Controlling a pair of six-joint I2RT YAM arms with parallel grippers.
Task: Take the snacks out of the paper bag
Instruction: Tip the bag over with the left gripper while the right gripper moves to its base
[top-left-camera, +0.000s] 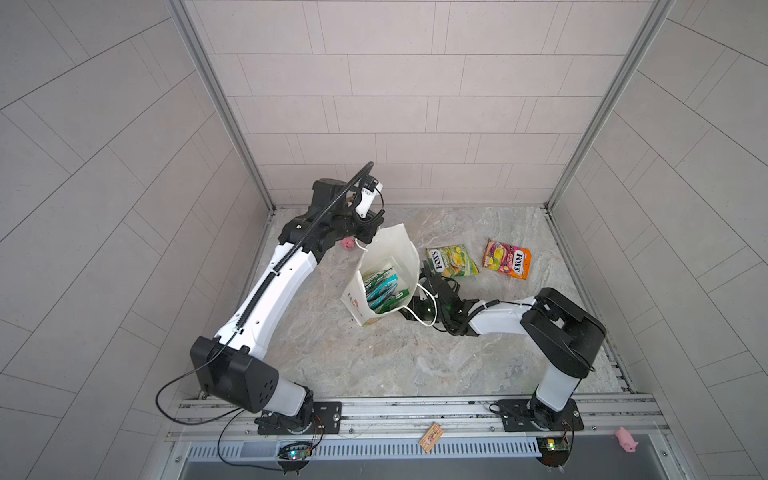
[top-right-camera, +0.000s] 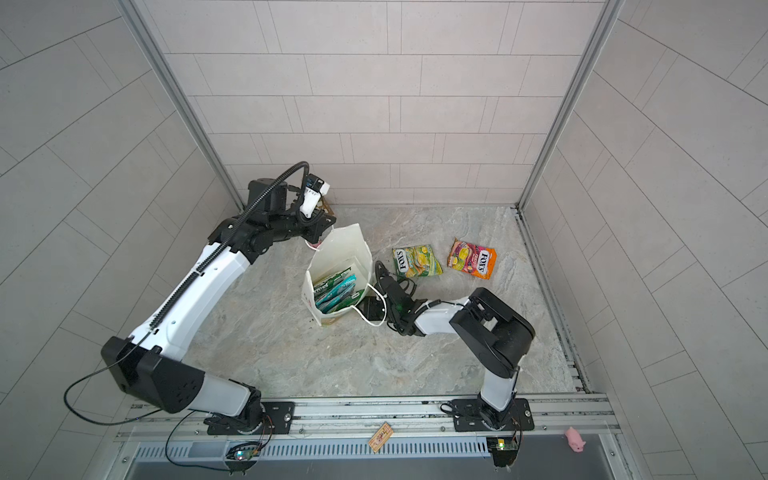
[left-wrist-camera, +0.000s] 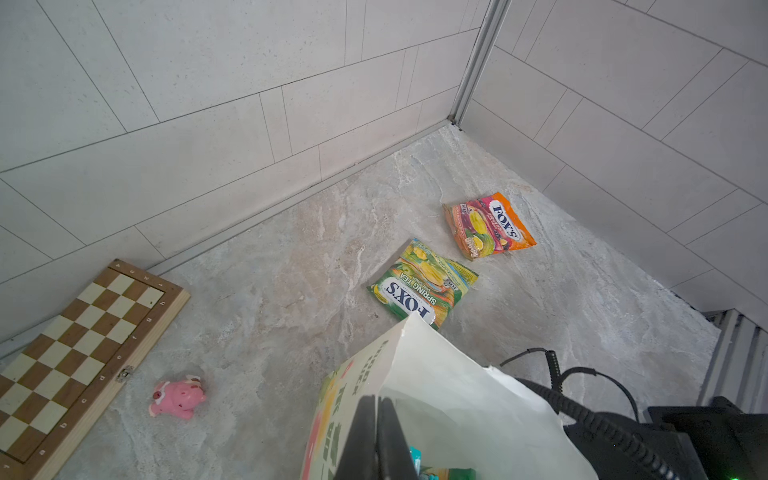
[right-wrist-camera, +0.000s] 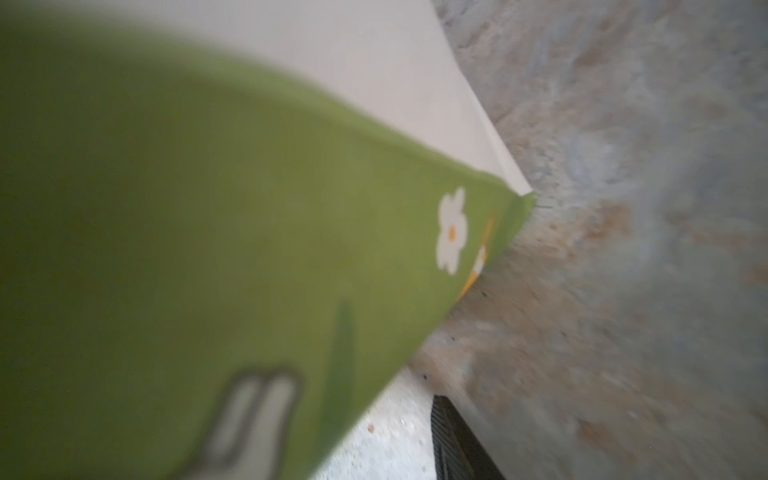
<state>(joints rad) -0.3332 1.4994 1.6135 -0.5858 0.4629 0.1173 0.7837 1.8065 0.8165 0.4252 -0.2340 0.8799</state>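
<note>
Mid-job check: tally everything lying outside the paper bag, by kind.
FOX'S packets: 2, the green-yellow packet and the pink-orange packet
Pink pig toys: 2, table pig and front-rail pig
Chessboard: 1
Small wooden piece on the front rail: 1
Total: 6
Packets inside the paper bag are not counted.

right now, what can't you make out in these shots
- Packets inside the paper bag: count unclear in both top views; they overlap behind its walls.
- Right end effector: open or shut unclear; dark and small in both top views, right wrist view blurred and filled by the bag.
- Chessboard: cut off by the left wrist view's edge.
</note>
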